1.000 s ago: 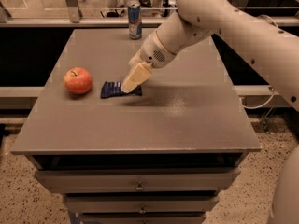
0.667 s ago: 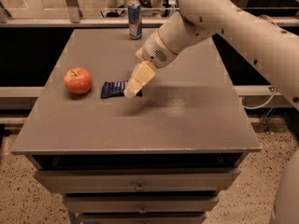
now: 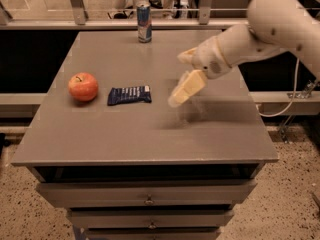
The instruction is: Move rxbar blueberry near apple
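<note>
Bench (image 3: 150,134): grey top, drawers (image 3: 149,200) under it, nothing shifted on it vs 1 s ago.

Arm (image 3: 280,24): swung off to the right. A sec ago its tip sat right on the bar's right end; by this frame it had pulled back over the bench's right-centre, well apart from the bar.

Pincer (image 3: 184,91): hung above the top, angled down-left, mid-motion. Wide open. Nothing seen in it, since the bar was on the bench.

Apple (image 3: 83,86): left side of bench, upright, stem up, same spot as before.

Rxbar blueberry (image 3: 129,95): lay flat, long axis left-right, just beside the apple on its right. Small gap, not touching. Pos unchanged across the last sec, so the retreat didn't drag it.

Red Bull can (image 3: 144,22): upright at the back edge, untouched.

Read: bar was released and left near the apple, arm was clearing out. Judged goal cond prob met. Only risk I saw was a backswing clipping the bar, but clearance looked ample.
</note>
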Action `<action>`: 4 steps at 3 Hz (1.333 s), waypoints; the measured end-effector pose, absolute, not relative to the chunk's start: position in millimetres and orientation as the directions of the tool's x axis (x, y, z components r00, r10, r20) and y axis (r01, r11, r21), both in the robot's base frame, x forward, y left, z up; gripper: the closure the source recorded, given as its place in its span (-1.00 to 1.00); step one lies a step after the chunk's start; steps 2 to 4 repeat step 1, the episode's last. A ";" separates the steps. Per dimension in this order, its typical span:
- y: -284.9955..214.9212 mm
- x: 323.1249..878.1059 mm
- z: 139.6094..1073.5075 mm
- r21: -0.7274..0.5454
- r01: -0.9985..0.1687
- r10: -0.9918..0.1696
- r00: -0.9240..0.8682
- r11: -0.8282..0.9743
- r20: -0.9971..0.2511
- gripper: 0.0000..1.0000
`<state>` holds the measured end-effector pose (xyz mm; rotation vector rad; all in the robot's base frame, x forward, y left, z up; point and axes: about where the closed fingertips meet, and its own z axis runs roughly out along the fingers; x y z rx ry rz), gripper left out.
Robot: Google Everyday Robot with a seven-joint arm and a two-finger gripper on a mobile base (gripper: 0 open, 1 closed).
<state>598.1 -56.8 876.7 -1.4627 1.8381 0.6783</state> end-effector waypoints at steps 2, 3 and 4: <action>-135.1 582.9 886.8 -0.041 -0.938 -0.555 -0.168 0.345 -0.815 -1.00; -135.1 582.9 886.8 -0.041 -0.938 -0.555 -0.168 0.345 -0.815 -1.00; -135.1 582.9 886.8 -0.041 -0.938 -0.555 -0.168 0.345 -0.815 -1.00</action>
